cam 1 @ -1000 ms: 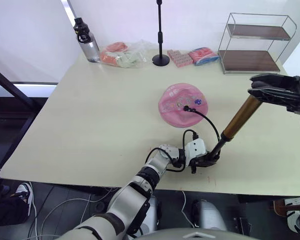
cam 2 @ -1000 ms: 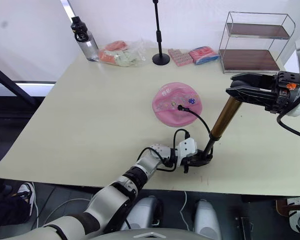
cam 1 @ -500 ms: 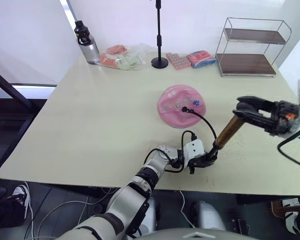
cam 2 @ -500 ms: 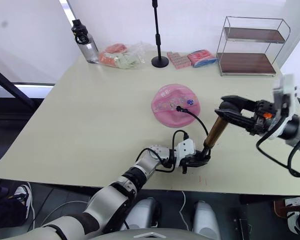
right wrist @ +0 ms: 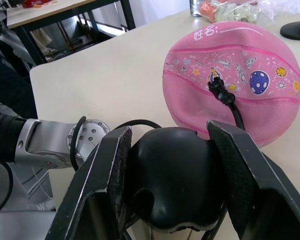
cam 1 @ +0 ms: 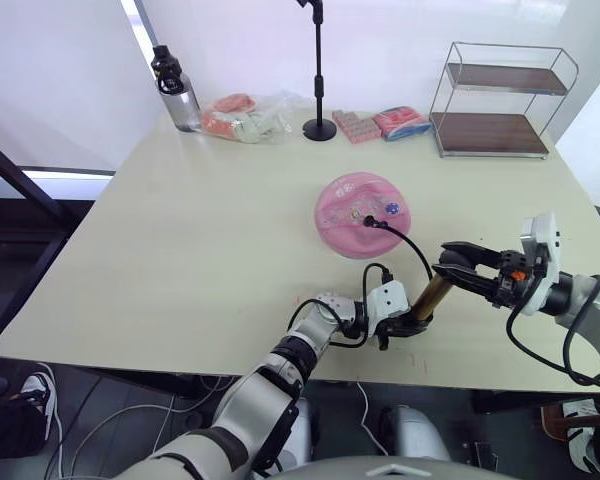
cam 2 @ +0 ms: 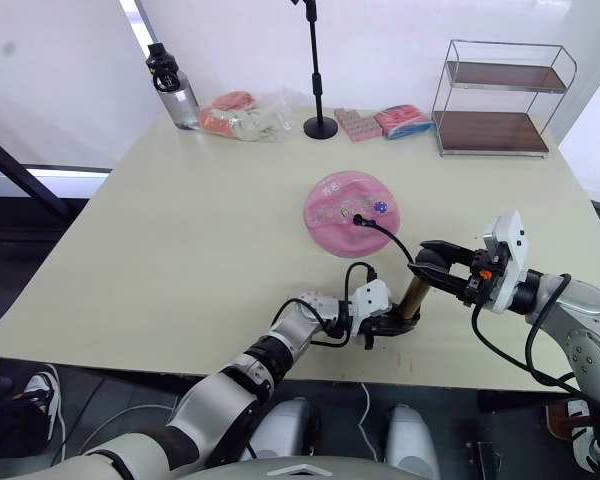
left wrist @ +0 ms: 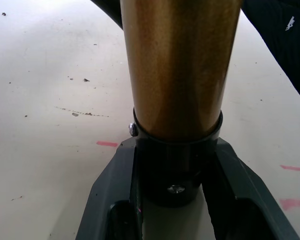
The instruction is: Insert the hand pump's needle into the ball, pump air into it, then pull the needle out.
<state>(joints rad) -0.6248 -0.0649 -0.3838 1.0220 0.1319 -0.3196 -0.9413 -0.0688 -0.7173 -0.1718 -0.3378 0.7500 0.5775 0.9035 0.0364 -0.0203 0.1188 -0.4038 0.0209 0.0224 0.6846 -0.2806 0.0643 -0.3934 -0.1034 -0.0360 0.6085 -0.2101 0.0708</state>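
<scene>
The pink ball (cam 1: 362, 212), flattened and printed with small cartoons, lies at the table's middle. The needle's black fitting (right wrist: 217, 90) sits in its valve, and the thin black hose (cam 1: 412, 245) curves from there to the hand pump. The pump stands tilted near the table's front edge. My left gripper (cam 1: 408, 323) is shut on its black lower end cap (left wrist: 175, 170), under the gold barrel (left wrist: 177, 65). My right gripper (cam 1: 458, 271) is shut on the black handle (right wrist: 175, 180), low over the short visible stretch of barrel (cam 1: 432, 293).
Along the far edge stand a dark-capped bottle (cam 1: 176, 85), a plastic bag of soft items (cam 1: 242, 115), a black stand (cam 1: 319, 125), some packets (cam 1: 380, 122) and a two-tier wire shelf (cam 1: 492, 100). The table's front edge (cam 1: 280, 372) runs just below my left gripper.
My right gripper has come down and in toward my left gripper with the handle, so much less gold barrel shows. The left gripper, ball and hose stayed put.
</scene>
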